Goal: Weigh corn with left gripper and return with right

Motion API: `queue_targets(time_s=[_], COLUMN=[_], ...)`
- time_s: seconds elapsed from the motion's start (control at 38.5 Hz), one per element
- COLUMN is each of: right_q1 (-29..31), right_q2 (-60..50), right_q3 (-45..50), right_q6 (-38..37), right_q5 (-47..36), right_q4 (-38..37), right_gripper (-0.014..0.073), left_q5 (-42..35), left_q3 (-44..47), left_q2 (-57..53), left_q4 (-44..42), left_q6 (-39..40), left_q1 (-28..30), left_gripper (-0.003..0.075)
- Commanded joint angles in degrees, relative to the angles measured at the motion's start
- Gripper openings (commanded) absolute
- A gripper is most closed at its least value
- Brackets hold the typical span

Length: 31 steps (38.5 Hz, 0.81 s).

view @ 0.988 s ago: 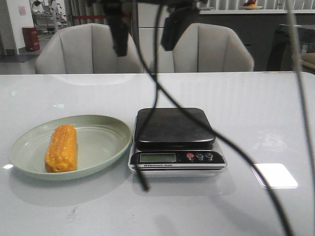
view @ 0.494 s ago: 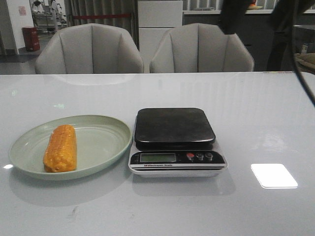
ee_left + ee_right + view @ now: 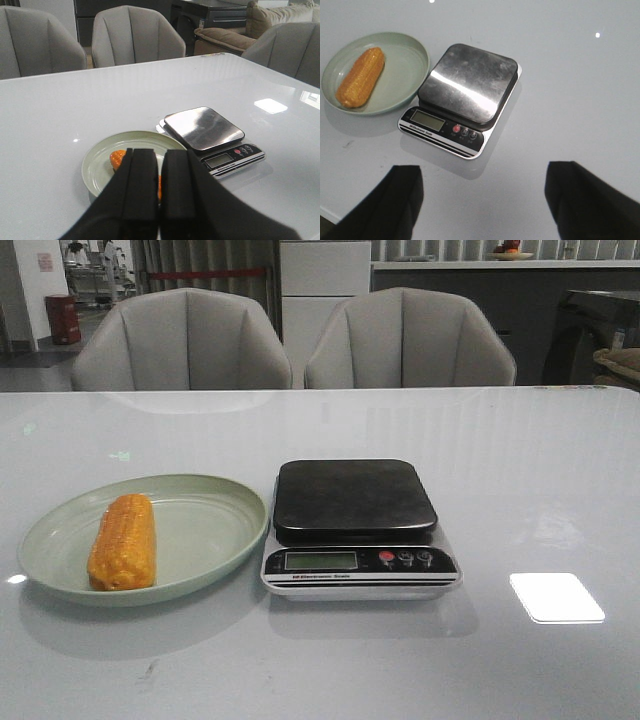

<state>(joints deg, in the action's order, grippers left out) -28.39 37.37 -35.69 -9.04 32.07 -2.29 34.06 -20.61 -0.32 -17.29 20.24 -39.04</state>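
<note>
Left tool (image 3: 159, 192), fingers pressed together and empty, poised above the corn (image 3: 123, 541), whose long axis runs away from it; right tool (image 3: 482, 200) spread wide, farther off

Bright overhead glare patches on the glossy table (image 3: 560, 490).

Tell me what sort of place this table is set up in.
Probably an office or showroom lounge, not a home kitchen: padded grey chairs line a long white table, a sofa sits beyond, and a red bin stands in an open hall behind.
</note>
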Motion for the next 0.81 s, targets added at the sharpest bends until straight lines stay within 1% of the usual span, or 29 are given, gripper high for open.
queue_targets(time_s=[0.0, 0.23, 0.29, 0.44, 0.49, 0.55, 0.6, 0.62, 0.65, 0.68, 0.73, 0.78], right_q1=[0.4, 0.4, 0.4, 0.4, 0.4, 0.4, 0.4, 0.4, 0.4, 0.4, 0.4, 0.4], right_q2=[-7.2, -23.5, -26.6, -29.4, -29.4, -29.4, -29.4, -29.4, -29.4, -29.4, -29.4, -29.4], right_q3=[3.1, 14.0, 16.8, 22.6, 23.7, 24.1, 24.2, 24.2, 24.2, 24.2, 24.2, 24.2], right_q6=[0.6, 0.6, 0.6, 0.6, 0.6, 0.6, 0.6, 0.6, 0.6, 0.6, 0.6, 0.6], right_q5=[-8.1, -15.1, -18.7, -28.0, -29.4, -30.0, -29.5, -29.1, -28.6, -28.5, -28.5, -28.5], right_q4=[-1.5, -2.6, -2.7, -2.7, -2.7, -2.7, -2.7, -2.7, -2.7, -2.7, -2.7, -2.7], right_gripper=[0.0603, 0.0603, 0.0603, 0.0595, 0.0545, 0.0440, 0.0279, 0.0176, 0.0109, 0.0151, 0.0202, 0.0224], left_q5=[-4.6, -4.6, -4.6, -5.0, -5.3, -5.4, -5.4, -5.4, -5.4, -5.4, -5.3, -5.3], left_q3=[-1.2, -1.2, -0.9, 0.1, 0.1, 0.1, 0.1, 0.1, 0.1, 0.1, 0.1, 0.1], left_q2=[-1.1, -1.1, -1.1, -1.1, -1.1, -1.1, -1.1, -1.1, -1.1, -1.1, -1.1, -1.1], left_q4=[-0.7, -0.7, -0.7, -0.9, -0.9, -0.9, -0.9, -0.9, -0.9, -0.9, -0.9, -0.9], left_q6=[0.1, 0.1, 0.1, 0.1, 0.1, 0.1, 0.1, 0.1, 0.1, 0.1, 0.1, 0.1], left_q1=[-0.4, -0.4, -0.4, -0.4, -0.4, -0.4, -0.4, -0.4, -0.4, -0.4, -0.4, -0.4], left_gripper=[0.0122, 0.0122, 0.0122, 0.0122, 0.0122, 0.0122, 0.0122, 0.0122, 0.0122, 0.0122, 0.0122, 0.0122])
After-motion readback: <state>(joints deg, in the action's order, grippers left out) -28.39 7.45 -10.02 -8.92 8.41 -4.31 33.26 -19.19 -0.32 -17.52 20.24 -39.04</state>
